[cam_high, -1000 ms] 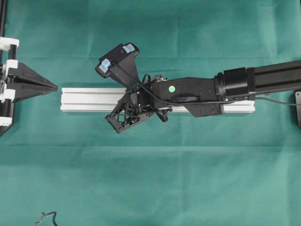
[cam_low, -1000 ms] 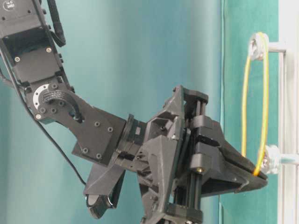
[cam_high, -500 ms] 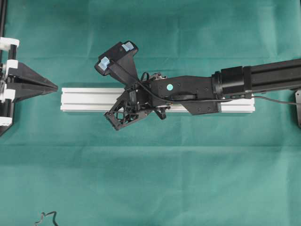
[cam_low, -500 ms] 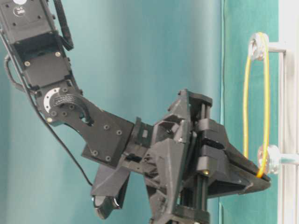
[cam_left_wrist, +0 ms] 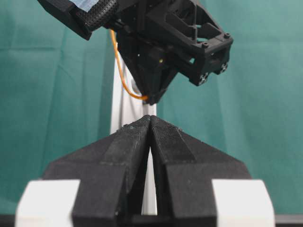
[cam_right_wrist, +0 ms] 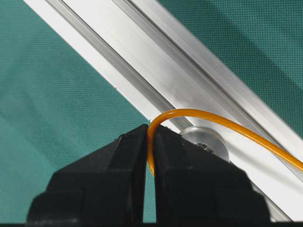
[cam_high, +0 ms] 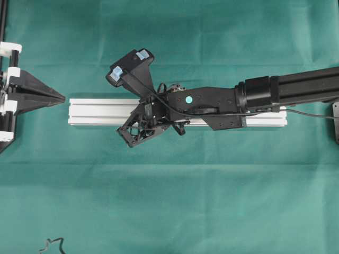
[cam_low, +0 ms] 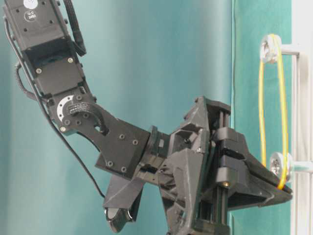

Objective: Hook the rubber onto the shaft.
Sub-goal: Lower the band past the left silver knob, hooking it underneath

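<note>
Between right end effector (cam_right_wrist: 147,142) tips: pinched rubber (cam_right_wrist: 227,124).

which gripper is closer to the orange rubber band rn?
Right. The right gripper is pinched shut on the rubber band over the rail. The left gripper sits shut off the rail's left end, apart from the band.

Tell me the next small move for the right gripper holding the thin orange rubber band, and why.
Probably carry the thin orange rubber band slightly past the lower silver shaft, then release. The right gripper pinches the band, which already loops the upper silver shaft and is stretched down level with the lower one.
</note>
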`<state>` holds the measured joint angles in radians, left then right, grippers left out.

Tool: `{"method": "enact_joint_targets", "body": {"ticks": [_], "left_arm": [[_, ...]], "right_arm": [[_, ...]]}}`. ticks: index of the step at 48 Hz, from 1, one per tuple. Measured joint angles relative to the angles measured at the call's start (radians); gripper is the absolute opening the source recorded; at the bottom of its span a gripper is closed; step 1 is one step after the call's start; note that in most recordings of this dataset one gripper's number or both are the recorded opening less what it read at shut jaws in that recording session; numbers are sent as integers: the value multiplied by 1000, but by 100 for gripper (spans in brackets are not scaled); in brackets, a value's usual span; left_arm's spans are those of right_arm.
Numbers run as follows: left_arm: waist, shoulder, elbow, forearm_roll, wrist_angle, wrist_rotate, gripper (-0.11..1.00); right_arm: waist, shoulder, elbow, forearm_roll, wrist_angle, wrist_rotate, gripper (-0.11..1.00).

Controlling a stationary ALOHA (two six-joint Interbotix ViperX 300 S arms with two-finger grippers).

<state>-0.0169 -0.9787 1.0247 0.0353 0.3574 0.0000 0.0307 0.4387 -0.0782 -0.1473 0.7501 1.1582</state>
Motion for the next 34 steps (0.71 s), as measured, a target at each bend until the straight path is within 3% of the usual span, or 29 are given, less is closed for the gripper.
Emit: {"method": "enact_joint_targets", "body": {"ticks": [34], "left_arm": [[0, 0, 0, 0, 0, 0, 0]], "right_arm": [[6, 17, -5, 3, -3, 0, 6]]}}
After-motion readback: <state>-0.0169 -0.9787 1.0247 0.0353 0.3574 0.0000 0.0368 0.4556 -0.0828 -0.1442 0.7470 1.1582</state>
